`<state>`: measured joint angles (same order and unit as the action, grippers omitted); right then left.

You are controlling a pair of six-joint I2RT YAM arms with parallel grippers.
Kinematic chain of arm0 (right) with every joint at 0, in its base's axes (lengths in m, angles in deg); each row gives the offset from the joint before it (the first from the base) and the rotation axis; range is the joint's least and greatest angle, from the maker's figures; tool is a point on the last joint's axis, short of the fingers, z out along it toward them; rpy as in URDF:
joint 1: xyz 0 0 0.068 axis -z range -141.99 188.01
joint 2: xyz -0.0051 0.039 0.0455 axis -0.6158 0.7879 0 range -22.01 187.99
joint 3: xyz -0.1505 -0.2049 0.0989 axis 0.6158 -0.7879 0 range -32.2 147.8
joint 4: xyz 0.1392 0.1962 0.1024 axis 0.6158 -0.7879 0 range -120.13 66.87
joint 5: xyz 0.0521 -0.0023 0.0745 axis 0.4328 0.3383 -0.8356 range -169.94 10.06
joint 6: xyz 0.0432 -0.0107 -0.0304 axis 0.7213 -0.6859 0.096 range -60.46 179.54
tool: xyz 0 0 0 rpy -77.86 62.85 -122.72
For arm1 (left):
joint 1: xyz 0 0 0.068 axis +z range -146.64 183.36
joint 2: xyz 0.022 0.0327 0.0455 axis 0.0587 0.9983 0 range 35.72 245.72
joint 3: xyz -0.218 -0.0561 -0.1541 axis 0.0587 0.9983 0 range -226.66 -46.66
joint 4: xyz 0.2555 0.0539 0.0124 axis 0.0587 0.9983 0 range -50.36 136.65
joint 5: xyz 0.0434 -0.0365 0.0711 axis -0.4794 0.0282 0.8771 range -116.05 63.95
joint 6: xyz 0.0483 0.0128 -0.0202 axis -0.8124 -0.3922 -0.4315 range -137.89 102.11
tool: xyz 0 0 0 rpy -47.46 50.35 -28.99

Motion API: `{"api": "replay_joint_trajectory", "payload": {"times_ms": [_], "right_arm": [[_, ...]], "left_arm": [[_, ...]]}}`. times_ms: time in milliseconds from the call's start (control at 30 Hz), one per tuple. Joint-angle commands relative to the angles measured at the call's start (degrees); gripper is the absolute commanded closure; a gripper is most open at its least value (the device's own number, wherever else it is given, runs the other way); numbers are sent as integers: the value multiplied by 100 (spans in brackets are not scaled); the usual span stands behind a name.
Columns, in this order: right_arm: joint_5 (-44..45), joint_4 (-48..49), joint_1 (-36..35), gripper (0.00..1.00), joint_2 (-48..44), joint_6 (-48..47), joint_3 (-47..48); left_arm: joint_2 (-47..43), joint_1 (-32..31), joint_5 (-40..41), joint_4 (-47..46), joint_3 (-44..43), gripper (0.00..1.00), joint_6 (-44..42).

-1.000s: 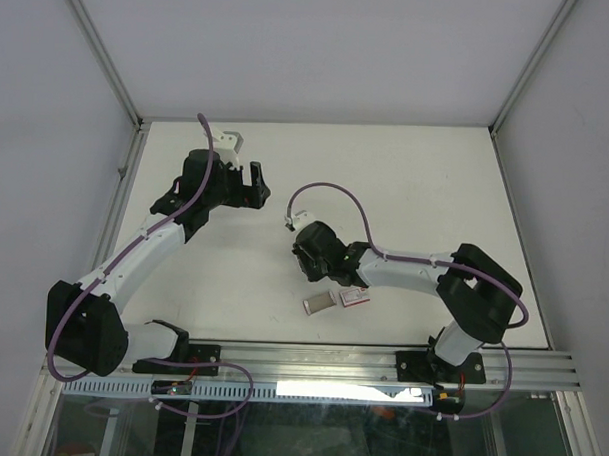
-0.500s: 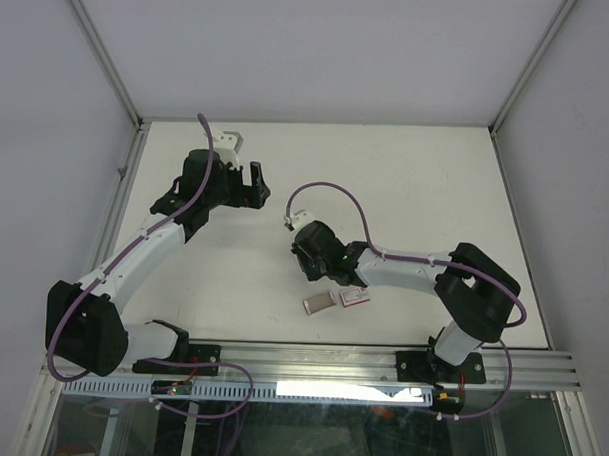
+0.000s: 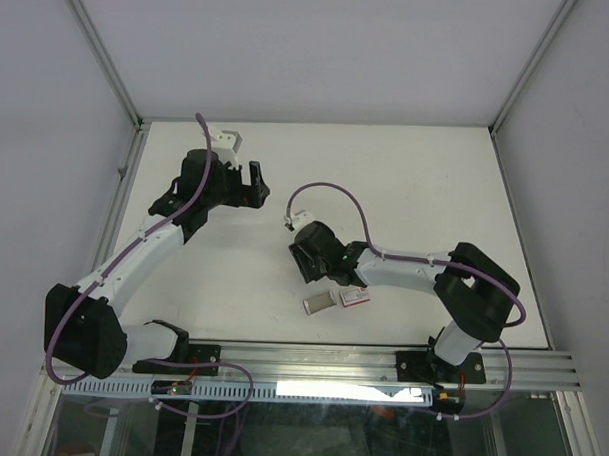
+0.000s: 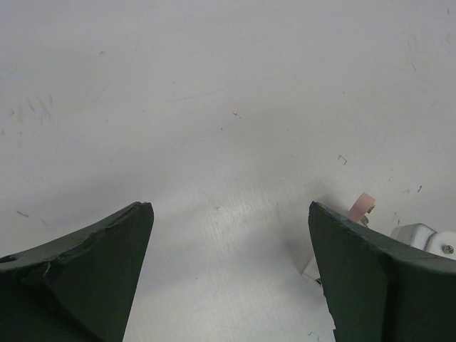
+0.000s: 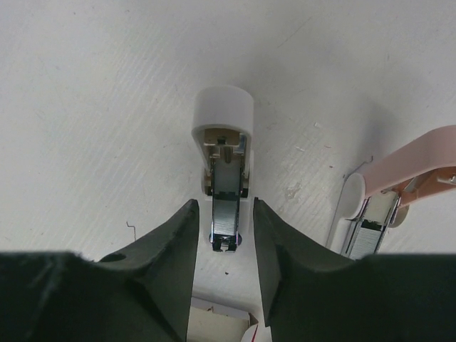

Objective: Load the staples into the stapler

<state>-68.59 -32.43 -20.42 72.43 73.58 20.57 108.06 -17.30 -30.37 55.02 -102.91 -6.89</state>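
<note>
Nearest the arms' bases, the small red-pink staples box (image 3: 353, 298) lies flat on the desk (image 3: 416, 182). Its grey tray (image 3: 318, 304) lies just beside it on the left. Just beyond them the right claw (image 3: 306, 262) is tipped down over the stapler (image 5: 222, 114). Its fingers (image 5: 171, 249) stand a little apart, flanking the stapler's open metal channel with a thin gap on each side, pinching nothing. A silvery strip that looks like staples (image 5: 226, 210) sits in that channel, and a second, pink stapler (image 5: 410, 167) is off to the right. Farther back and to the left, the left claw (image 3: 250, 180) hangs over the desk with its fingers spread wide, holding nothing.
</note>
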Motion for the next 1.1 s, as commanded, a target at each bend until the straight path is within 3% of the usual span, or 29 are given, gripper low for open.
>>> {"api": "replay_joint_trajectory", "payload": {"times_ms": [0, 400, 1067], "right_arm": [[149, 32, -11, 61, -320, 179, 246], [123, -204, 191, 72, -553, 498, 222], [-48, -249, 187, 75, -20, 578, 140]], "left_arm": [[-248, -36, 167, -202, 18, 6, -64], [-281, -34, 185, -210, 33, 6, -68], [-274, -38, 192, -210, 31, 6, -78]]}}
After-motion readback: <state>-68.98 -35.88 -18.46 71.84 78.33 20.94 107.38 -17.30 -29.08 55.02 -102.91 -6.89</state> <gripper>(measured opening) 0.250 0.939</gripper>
